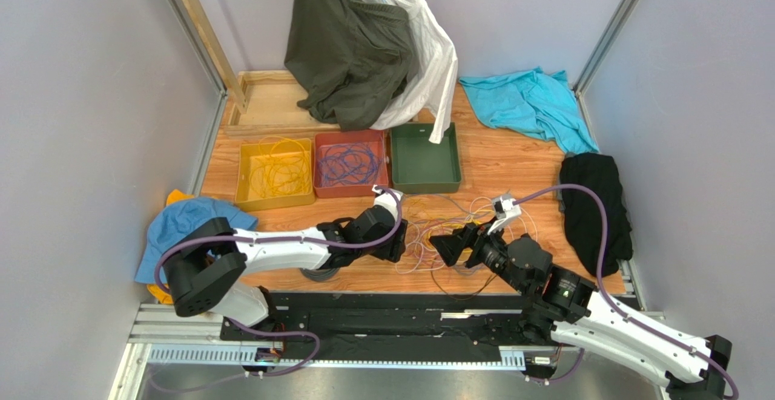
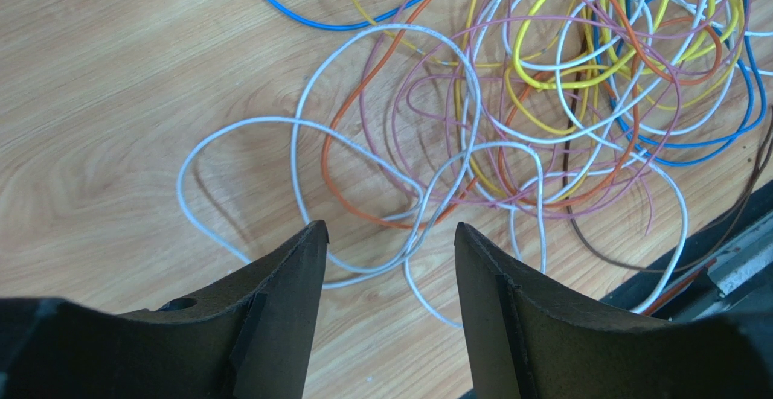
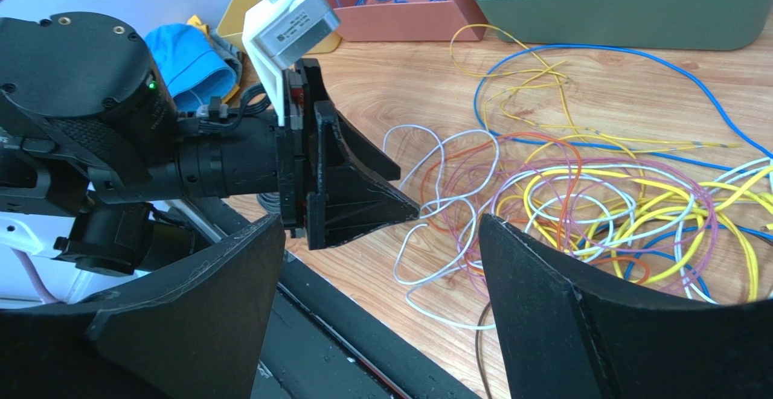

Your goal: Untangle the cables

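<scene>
Top external, item one: where do the cables point(image 1: 447, 213) lie?

I log them as one loose tangle on the wooden table point(image 1: 509, 159), at 6 o'clock from the green tray point(image 1: 425, 160). White, yellow, orange, pink and blue strands overlap, and I cannot follow any single one through. More yellow strands sit in the yellow tray point(image 1: 240, 178) and blue ones in the red tray point(image 1: 350, 191), both at about 10 o'clock from the tangle.

Item two: the left gripper?

My left gripper point(image 2: 390, 231) is at the 9 o'clock edge of the tangle, low over the wood. Its fingers stand moderately apart with nothing between the pads. A white loop lies on the table under the gap, not pinched.

And the right?

My right gripper point(image 3: 381, 227) is over the tangle, pointed toward 9 o'clock and facing the left one. Its fingers are spread wide and hold nothing. From its wrist camera, the left gripper's tip is near the white loops. Whether it touches them I cannot tell.
</scene>
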